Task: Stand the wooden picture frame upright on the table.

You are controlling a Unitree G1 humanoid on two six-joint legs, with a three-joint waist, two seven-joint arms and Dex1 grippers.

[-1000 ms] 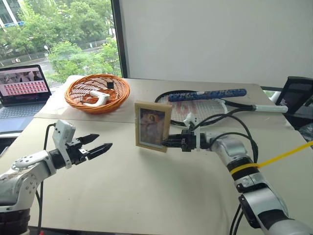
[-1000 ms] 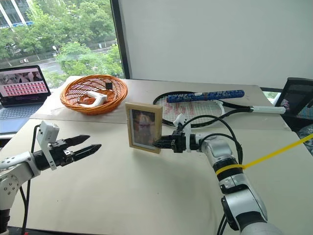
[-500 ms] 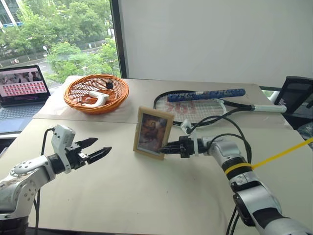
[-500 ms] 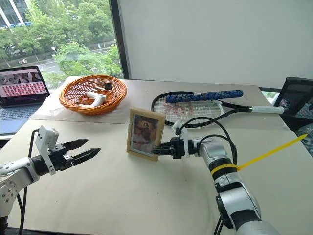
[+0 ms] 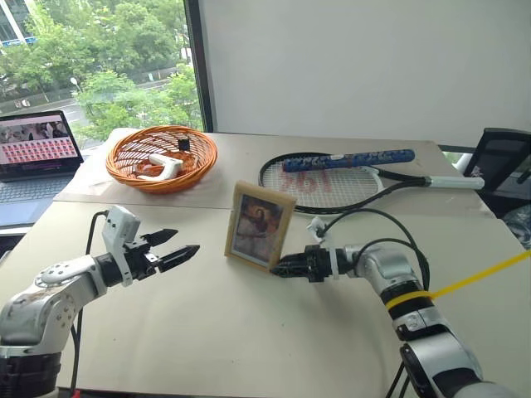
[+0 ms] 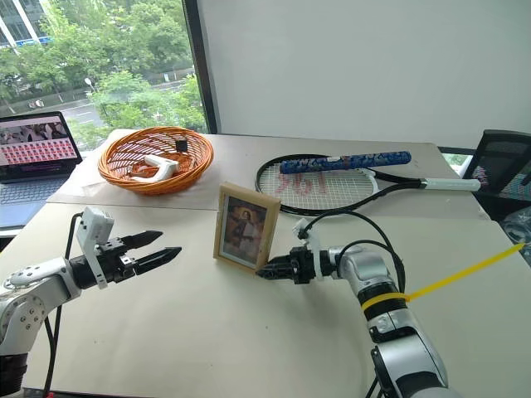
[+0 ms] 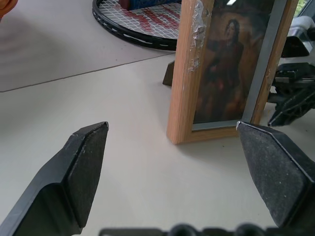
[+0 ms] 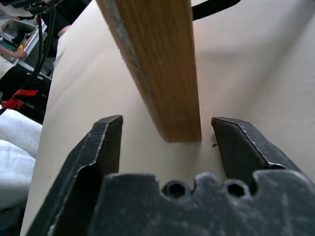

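**A:** Near the middle of the table, just on the robot's side of the seam, the wooden picture frame stands on its lower edge, portrait facing the robot and leaning back a little. Where is the right hand?

**B:** The right hand sits low at the frame's lower right corner. In its wrist view the two fingers stand apart on either side of the frame's wooden edge, with daylight on both sides, so it grips nothing. The frame appears to bear its own weight.

**A:** And the left hand?

**B:** The left hand hovers well apart from the frame on its left, fingers spread wide and empty, pointing toward it. Its wrist view looks straight at the picture, and a dark foot behind the frame may be the fold-out stand; that is hard to confirm.

**A:** So what makes this step go well?

**B:** Judging from here, the release needs a clean exit. The right hand should draw straight back along its own line, away from the frame's edge, without a finger brushing the wood, since a light frame on a smooth table could tip or slide easily. Moving slowly matters more than speed. The left hand seems best kept where it is, ready to steady the frame if it wobbles. The racket behind and the basket are far enough off not to interfere.
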